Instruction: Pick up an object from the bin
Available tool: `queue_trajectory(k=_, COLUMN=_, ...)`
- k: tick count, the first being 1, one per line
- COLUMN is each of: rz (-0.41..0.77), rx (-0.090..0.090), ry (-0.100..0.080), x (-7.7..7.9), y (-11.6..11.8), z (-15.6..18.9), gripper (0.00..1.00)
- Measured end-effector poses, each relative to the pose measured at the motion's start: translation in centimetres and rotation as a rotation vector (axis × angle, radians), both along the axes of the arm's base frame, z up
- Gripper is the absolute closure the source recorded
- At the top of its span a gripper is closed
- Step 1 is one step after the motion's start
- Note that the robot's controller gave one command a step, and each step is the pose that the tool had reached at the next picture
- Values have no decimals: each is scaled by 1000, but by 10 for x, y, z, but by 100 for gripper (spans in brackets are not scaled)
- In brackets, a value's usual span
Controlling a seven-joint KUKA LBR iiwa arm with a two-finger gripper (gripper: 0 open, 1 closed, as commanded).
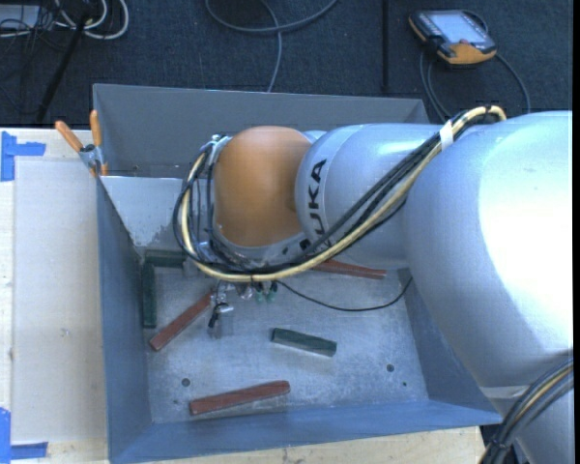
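Nearest you, a reddish-brown bar [240,397] lies flat on the floor of the bin [126,375], with a dark green block [304,342] just beyond it, both untouched. Further in, your claw [217,315] sits low at the upper end of a tilted reddish-brown stick [179,325]; you cannot tell whether it is wide, narrow or gripping. Nothing looks lifted, so I judge that both grasp and lift remain

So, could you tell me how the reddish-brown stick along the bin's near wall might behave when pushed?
The reddish-brown stick lies straight and flat, so it is probably stiff and would slide rather than roll. Long and thin, it may pivot if pushed near one end.
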State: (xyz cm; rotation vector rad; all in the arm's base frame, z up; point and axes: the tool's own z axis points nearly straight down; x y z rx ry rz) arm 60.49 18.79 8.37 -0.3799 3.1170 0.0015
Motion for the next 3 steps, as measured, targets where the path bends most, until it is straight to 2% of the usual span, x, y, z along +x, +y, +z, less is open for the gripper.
queue_trajectory(k=1, rz=72, rx=-1, ry=1, x=4, y=9, z=-14, gripper=100)
queue_trajectory(k=2, rz=72, rx=-1, ry=2, x=4, y=8, z=-14, gripper=100)
queue_trajectory(k=3, rz=60, rx=-1, ry=0, x=-9, y=-6, z=117, gripper=100)
